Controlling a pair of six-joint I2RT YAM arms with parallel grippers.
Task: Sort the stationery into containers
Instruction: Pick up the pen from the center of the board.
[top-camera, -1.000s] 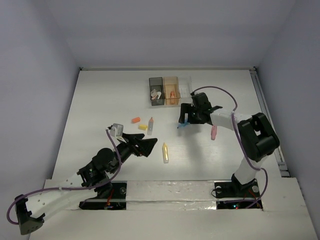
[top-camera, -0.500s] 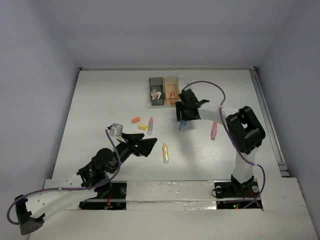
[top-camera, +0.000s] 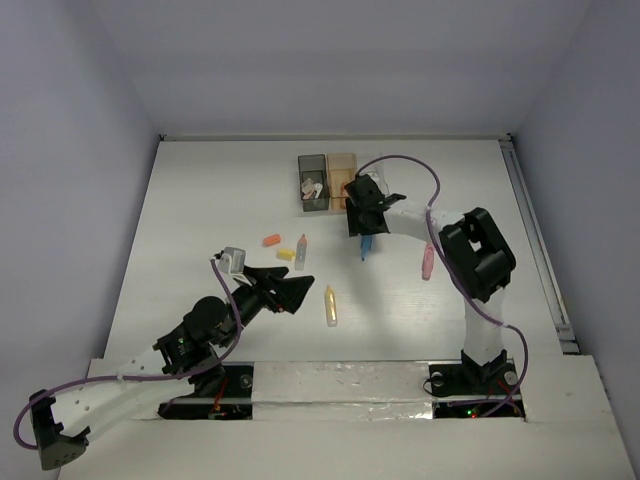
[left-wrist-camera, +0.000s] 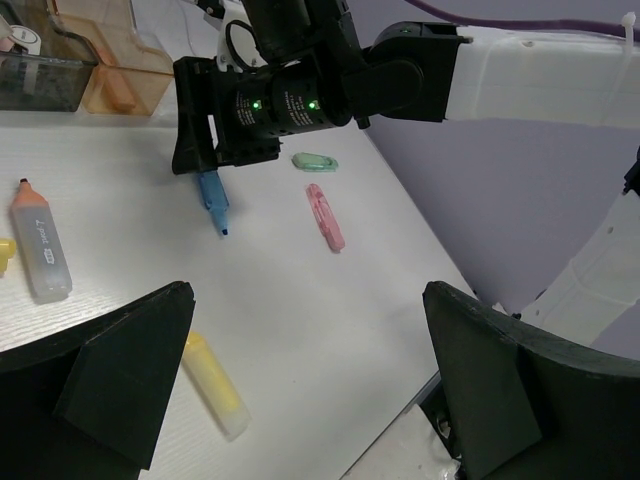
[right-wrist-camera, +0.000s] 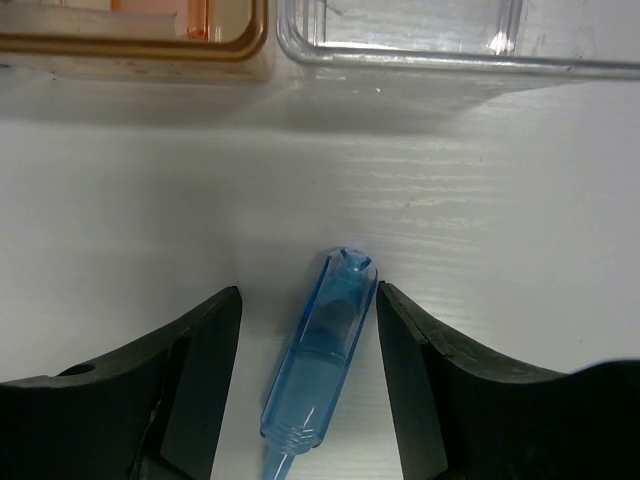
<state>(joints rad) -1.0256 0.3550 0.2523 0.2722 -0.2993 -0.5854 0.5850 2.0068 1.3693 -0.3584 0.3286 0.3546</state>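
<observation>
**Table** (top-camera: 200, 200): white top, both arms mounted at near edge.

**R arm:** reaches to far centre. R gripper (right-wrist-camera: 308, 300) is low over the table, just in front of the bins. Claw part-way apart, one finger each side of the blue marker (right-wrist-camera: 325, 350). Wrist view shows a gap on one side, with the other finger abt touching. Not clamped as far as seen. Marker lies flat on the table, near the join of the orange and clear bins.

**L arm:** L gripper (left-wrist-camera: 308, 295) sits near-left, jaws fully apart, nothing between, well apart from all stock. Idle by the look.

**Containers:**
- Dark grey bin (top-camera: 312, 160) holds a few pale/pink pcs.
- Orange bin (top-camera: 342, 162) holds at least one orange pc.
- Clear bin (right-wrist-camera: 400, 50): visible part shows no contents; rest out of view.

**Loose on table:**
- Blue marker.
- Pink marker (top-camera: 428, 262), to the R.
- Yellow marker (top-camera: 330, 305), centre.
- Pale marker w/ orange cap (top-camera: 301, 251).
- Mint green item (left-wrist-camera: 315, 161), just beyond the pink marker; seen in L wrist view only.
- Yellow eraser (top-camera: 286, 254), just beside the pale marker.
- Orange eraser (top-camera: 271, 240).

**Assessment:** under half done. Seven pcs are unsorted and two bins are started. Blue marker looks to be the step in hand: grip, lift, short carry to a bin.
</observation>
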